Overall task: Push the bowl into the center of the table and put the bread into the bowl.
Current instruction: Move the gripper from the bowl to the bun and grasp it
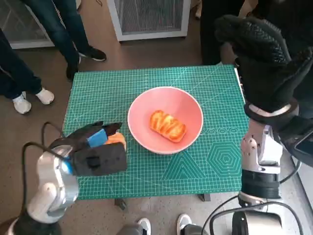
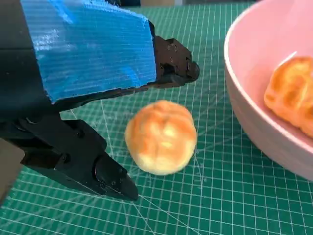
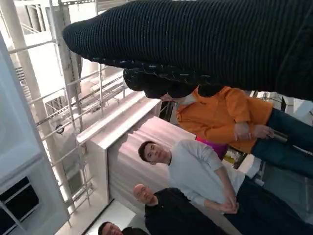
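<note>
Left wrist view: left hand (image 2: 93, 98), fingers apart either side of a round bread roll (image 2: 161, 137) on the green mat (image 2: 220, 205), not visibly touching it. Pink bowl (image 2: 254, 107) just beyond the fingertips, one bread piece (image 2: 291, 93) already inside.
Risk: closing off-centre could roll the bun away or squash it; lifting low could knock the rim.
Right hand (image 1: 266, 58): raised well clear, holding nothing visible.
Obscured: bun mostly hidden in head view; finger contact unclear.
</note>
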Action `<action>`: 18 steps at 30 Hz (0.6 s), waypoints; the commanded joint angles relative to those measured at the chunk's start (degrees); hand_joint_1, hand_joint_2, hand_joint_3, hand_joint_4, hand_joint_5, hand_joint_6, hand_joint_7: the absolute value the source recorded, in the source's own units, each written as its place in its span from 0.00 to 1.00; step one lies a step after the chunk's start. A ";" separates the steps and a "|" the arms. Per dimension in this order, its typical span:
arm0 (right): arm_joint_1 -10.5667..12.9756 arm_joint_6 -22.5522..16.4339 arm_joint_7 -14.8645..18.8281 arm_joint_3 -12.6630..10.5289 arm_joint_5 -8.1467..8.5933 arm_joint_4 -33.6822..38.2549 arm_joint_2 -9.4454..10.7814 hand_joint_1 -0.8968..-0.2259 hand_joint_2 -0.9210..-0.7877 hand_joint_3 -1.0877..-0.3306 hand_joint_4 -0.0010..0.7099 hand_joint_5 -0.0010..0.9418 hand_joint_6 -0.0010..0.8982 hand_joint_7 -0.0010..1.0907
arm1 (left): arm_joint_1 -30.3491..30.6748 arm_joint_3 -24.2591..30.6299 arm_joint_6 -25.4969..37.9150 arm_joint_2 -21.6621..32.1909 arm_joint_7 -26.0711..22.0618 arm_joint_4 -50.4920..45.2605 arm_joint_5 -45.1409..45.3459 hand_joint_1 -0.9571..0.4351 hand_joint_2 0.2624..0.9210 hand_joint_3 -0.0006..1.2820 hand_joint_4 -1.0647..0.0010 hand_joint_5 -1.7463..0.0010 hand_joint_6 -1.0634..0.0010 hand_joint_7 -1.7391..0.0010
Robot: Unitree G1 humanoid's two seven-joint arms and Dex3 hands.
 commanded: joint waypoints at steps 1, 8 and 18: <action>0.58 -0.18 0.54 0.08 -0.36 0.51 -0.24 0.36 0.00 0.44 0.44 0.00 0.25 0.38 | -1.55 -0.62 -0.82 -0.82 1.54 3.05 -0.26 0.65 0.66 0.00 0.88 1.00 0.74 0.98; 0.72 -0.42 0.57 0.05 -0.44 0.42 -0.44 0.35 0.00 0.44 0.44 0.00 0.25 0.37 | -3.35 -1.80 -2.84 -1.58 3.31 8.65 -0.53 0.66 0.67 0.01 0.82 0.98 0.70 0.98; 0.81 -0.36 0.63 0.05 -0.48 0.11 -0.67 0.35 0.00 0.44 0.44 0.00 0.25 0.37 | -5.22 -4.07 -6.19 -2.50 6.55 15.84 0.06 0.66 0.70 0.01 0.65 0.96 0.60 0.96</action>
